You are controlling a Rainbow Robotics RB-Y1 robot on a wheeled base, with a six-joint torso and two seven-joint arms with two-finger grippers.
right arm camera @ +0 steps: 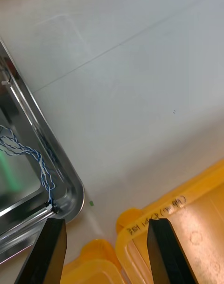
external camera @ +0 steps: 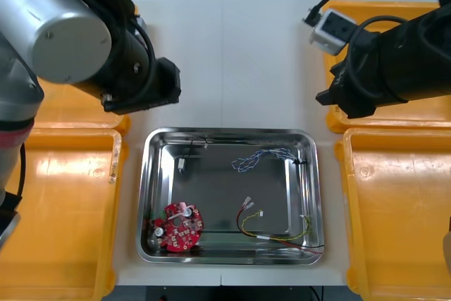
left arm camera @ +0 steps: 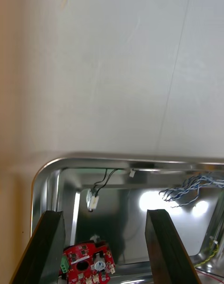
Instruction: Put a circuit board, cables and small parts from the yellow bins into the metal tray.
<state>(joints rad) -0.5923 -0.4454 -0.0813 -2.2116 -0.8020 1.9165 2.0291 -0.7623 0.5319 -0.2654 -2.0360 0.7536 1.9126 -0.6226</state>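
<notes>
The circuit board [external camera: 183, 227] lay near left in the metal tray [external camera: 229, 132] and the red and yellow cable [external camera: 275, 230] near right, with the black cable [external camera: 184, 156] and the blue and white cable [external camera: 261, 158] behind them. Beyond the tray's far corners the left gripper [left arm camera: 105, 214] and right gripper [right arm camera: 107, 221] hung with fingers apart and empty. Judging by that, only the small parts remained to add.

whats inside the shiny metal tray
The metal tray holds a round red circuit board, twisted blue and white cable, red and yellow cable, black cable. Beneath the board is hidden.
</notes>
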